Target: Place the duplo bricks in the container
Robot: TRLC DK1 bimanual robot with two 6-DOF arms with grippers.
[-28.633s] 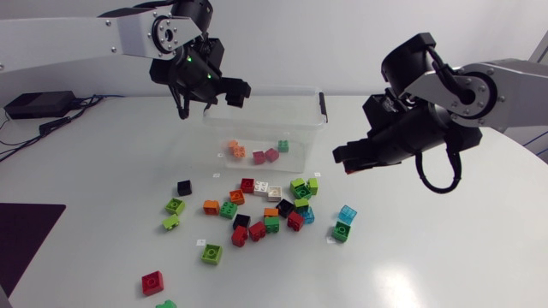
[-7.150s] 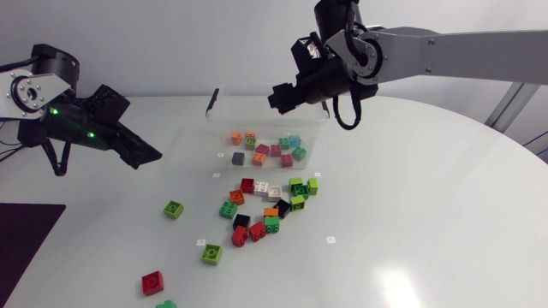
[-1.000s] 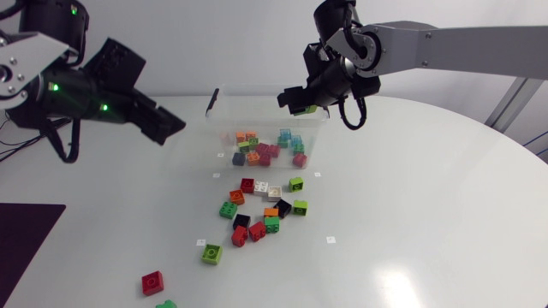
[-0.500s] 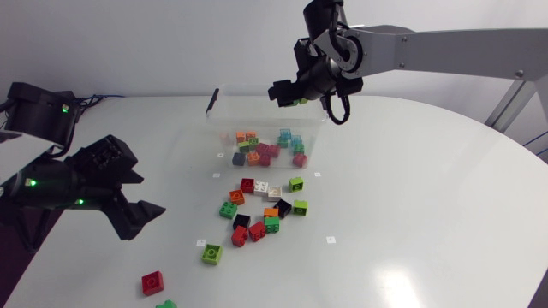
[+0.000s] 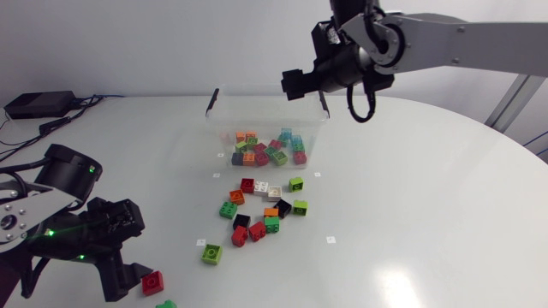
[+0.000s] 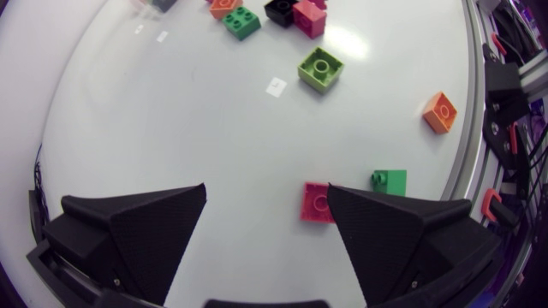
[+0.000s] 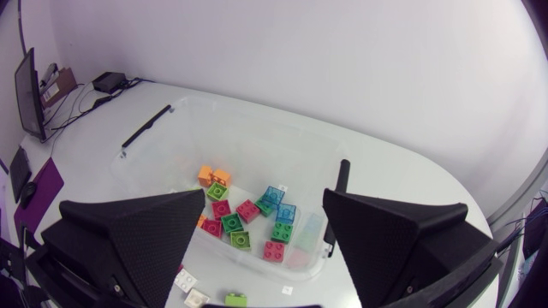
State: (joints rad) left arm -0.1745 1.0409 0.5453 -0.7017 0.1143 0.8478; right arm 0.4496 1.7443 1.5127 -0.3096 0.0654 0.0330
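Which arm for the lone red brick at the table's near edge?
Left: its open left gripper hangs right over the red brick, while the right gripper is up over the container.

No legible text; the small white tags [image 5: 201, 242] look blank

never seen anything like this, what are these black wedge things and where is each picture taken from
This is a two-armed robot at a white table, putting toy bricks into a clear container. One picture looks down from a fixed camera above. The other two come from a camera on each arm's wrist, so the black wedges belong to that arm's own gripper. The left gripper is open over the table, with a red brick close by one finger, not held. The right gripper is open and empty above the container. Some bricks already lie inside, and a cluster of loose bricks lies on the table.
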